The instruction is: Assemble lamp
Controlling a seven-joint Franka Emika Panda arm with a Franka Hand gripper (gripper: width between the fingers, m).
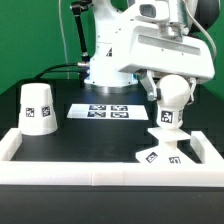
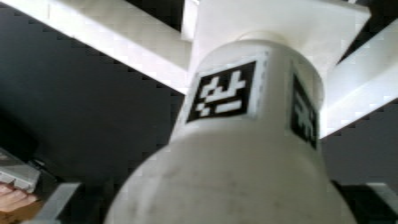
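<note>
The round-headed white bulb (image 1: 169,96) stands upright with its tagged stem (image 1: 166,119) pointing down onto the flat square base (image 1: 163,153), near the exterior view's right front corner. I cannot tell whether the stem end is seated in the base. My gripper (image 1: 170,88) is shut on the bulb's round head. In the wrist view the bulb (image 2: 240,130) fills the middle between the fingertips; the base (image 2: 267,18) shows beyond its stem end. The cup-like shade (image 1: 38,108) stands mouth down at the exterior view's left, apart from the gripper.
The marker board (image 1: 108,111) lies flat at the back middle of the black table. A white border rail (image 1: 90,168) runs along the front and up both sides, close to the base. The arm's white body (image 1: 120,50) stands behind.
</note>
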